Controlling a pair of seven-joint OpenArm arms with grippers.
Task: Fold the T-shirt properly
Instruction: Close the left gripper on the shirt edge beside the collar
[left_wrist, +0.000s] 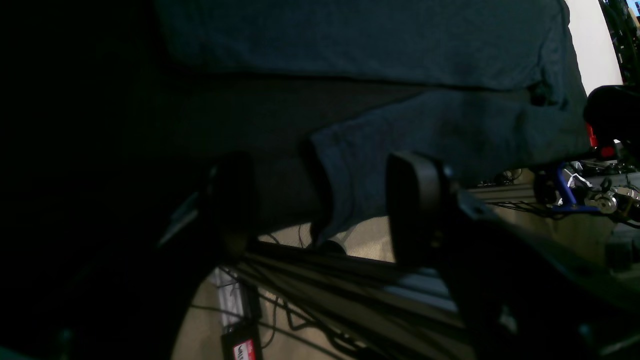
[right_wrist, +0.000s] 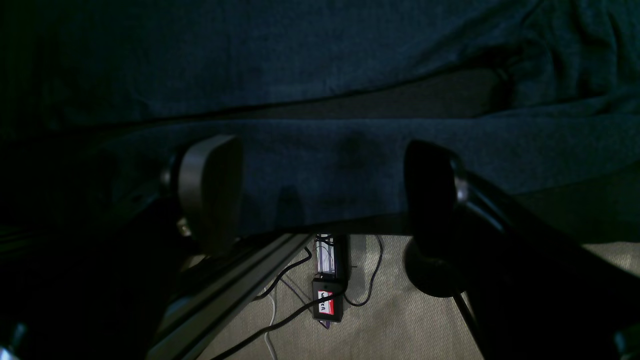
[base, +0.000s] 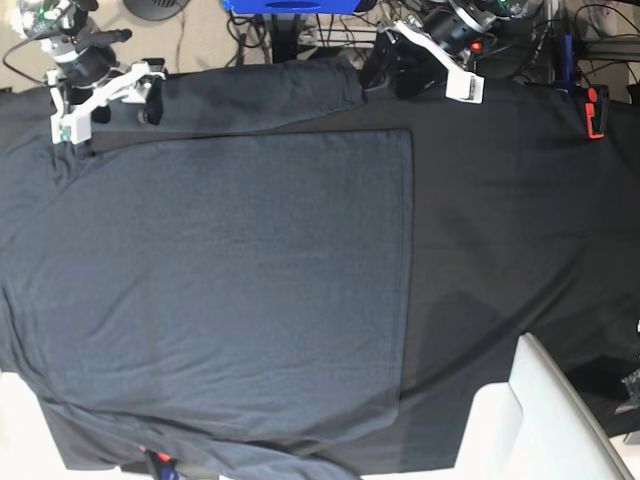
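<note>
The T-shirt (base: 230, 290) is a matt, slate-grey knit cloth with a fine, slightly rough weave (its grain shows best in the right wrist view). The covering on the counter (base: 500, 200) is a darker, flatter black cloth. The left gripper's (left_wrist: 320, 205) fingers (left_wrist: 415, 200) look like smooth matt black plastic. The floor (right_wrist: 390, 320) below is pale, coarse-textured carpet.

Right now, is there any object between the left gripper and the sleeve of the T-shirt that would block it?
Nothing visible does. In the left wrist view the left gripper has its jaws apart, and the sleeve cuff of the T-shirt lies directly between them at the table edge, with only the black table covering and the floor beyond it.
</note>
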